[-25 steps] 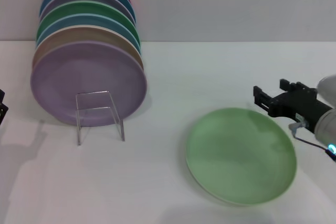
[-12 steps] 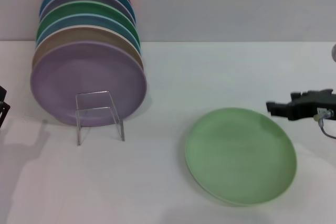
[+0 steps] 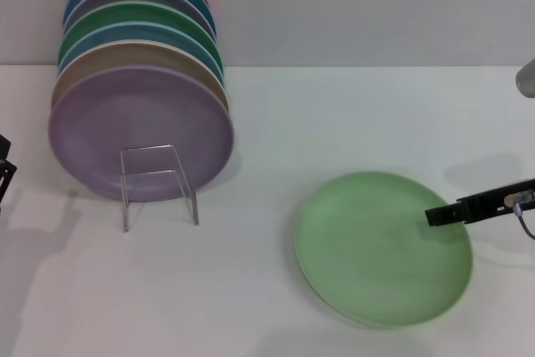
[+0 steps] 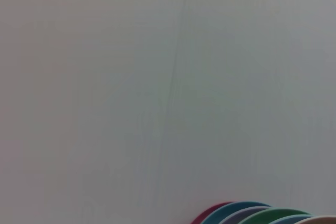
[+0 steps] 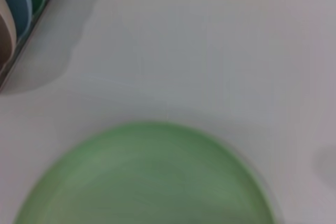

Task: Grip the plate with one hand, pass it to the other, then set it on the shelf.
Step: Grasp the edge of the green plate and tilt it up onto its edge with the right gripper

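Note:
The light green plate (image 3: pixel 376 248) lies flat on the white table at the front right. It fills the lower part of the right wrist view (image 5: pixel 147 182). My right gripper (image 3: pixel 436 216) reaches in from the right edge, seen side-on as one black bar, with its tip at the plate's right rim. The metal wire shelf (image 3: pixel 155 183) stands at the left and bears a row of upright coloured plates, with a lilac plate (image 3: pixel 138 131) in front. Only a black sliver of my left gripper (image 3: pixel 4 175) shows at the far left edge, left of the shelf.
A pale wall runs behind the table. The left wrist view shows the wall and the tops of the racked plates (image 4: pixel 257 213). The rack's plates also show in a corner of the right wrist view (image 5: pixel 18 3). Bare white table lies between the shelf and the green plate.
My right gripper has turned side-on and dropped from beyond the plate's far right rim down to its right rim. The plate and the left arm have stayed put.

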You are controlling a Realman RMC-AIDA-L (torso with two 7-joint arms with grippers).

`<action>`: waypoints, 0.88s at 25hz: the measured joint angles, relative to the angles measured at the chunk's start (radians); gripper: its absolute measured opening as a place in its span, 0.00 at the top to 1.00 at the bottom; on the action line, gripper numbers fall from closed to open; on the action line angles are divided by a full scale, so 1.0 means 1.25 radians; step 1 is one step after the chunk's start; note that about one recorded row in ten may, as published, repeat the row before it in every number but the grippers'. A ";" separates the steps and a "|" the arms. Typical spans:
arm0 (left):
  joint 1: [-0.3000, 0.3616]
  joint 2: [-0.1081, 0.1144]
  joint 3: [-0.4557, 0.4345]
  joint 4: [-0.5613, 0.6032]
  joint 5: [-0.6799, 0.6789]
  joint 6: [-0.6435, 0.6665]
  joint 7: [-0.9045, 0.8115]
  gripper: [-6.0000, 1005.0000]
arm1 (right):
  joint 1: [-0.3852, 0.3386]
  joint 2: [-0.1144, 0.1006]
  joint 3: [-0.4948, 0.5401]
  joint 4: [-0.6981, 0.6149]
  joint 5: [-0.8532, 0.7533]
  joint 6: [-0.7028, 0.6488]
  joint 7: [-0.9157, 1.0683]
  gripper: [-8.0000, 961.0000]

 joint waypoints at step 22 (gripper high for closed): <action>-0.004 0.003 -0.002 -0.001 -0.001 0.004 0.002 0.16 | 0.070 0.003 0.027 -0.149 -0.051 -0.014 0.014 0.30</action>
